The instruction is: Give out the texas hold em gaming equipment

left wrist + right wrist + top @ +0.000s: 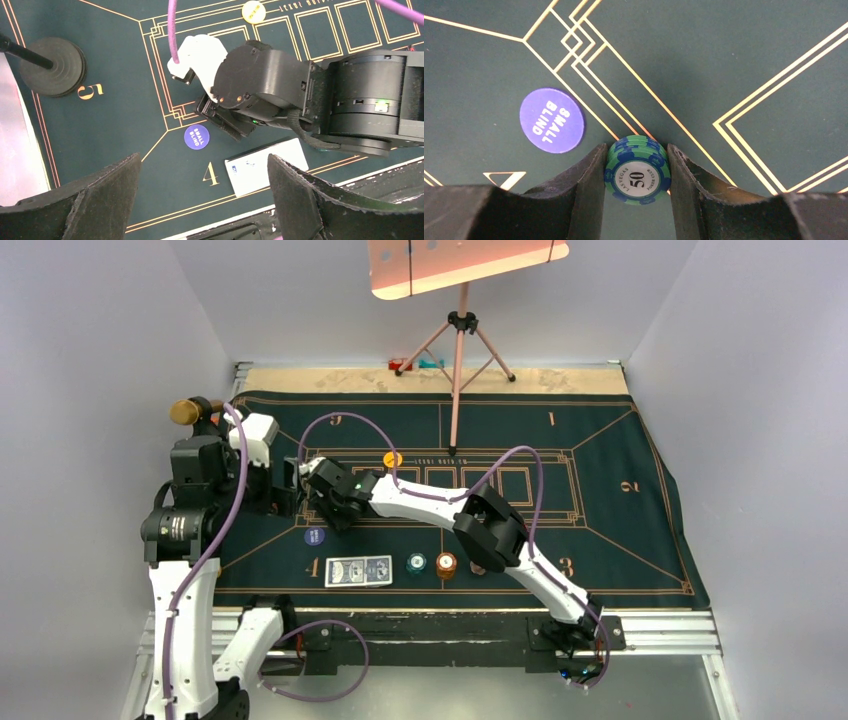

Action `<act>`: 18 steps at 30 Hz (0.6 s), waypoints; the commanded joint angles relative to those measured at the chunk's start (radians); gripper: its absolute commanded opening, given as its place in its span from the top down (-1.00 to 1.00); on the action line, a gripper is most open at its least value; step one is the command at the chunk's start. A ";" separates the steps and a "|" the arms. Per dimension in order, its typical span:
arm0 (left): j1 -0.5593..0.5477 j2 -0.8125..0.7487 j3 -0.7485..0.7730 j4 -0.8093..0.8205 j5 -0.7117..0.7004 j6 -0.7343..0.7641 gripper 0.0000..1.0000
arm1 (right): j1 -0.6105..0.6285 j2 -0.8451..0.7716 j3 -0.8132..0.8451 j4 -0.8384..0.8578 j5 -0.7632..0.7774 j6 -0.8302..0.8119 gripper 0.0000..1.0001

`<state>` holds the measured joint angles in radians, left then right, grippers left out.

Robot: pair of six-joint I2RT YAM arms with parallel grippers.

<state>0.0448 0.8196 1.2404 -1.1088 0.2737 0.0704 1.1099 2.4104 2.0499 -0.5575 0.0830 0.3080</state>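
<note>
My right gripper (636,148) is shut on a small stack of green-and-blue chips (637,170) marked 50, held just above the green felt mat (724,60). A blue "small blind" disc (552,120) lies flat to its left. From above, the right gripper (322,502) reaches over the mat's left part, beside the blue disc (315,536). The left gripper (203,165) hangs open and empty over the number 4, with the blue disc (196,136) and the playing cards (266,166) below it. Blue-backed cards (358,570), a teal chip (416,563) and an orange-brown chip (446,565) line the near edge. A yellow disc (393,459) lies farther back.
A tripod stand (458,350) holding a tilted board rises at the back middle. A black round stand base (50,65) sits by the number 5. The left arm (200,490) stands close against the right arm's wrist. Grey walls close in three sides.
</note>
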 commanded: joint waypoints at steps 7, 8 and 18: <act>0.005 -0.009 0.008 0.020 0.043 -0.012 -1.00 | 0.004 0.024 0.057 -0.003 -0.037 0.023 -0.10; 0.005 -0.010 0.008 0.020 0.044 -0.012 -1.00 | 0.004 0.026 0.059 -0.003 -0.038 0.024 -0.15; 0.005 -0.009 0.007 0.031 0.036 -0.012 -1.00 | -0.009 -0.033 0.070 -0.026 -0.022 0.014 -0.34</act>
<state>0.0448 0.8169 1.2400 -1.1080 0.3035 0.0704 1.1152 2.4336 2.0846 -0.5663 0.0528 0.3244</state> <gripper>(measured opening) 0.997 0.667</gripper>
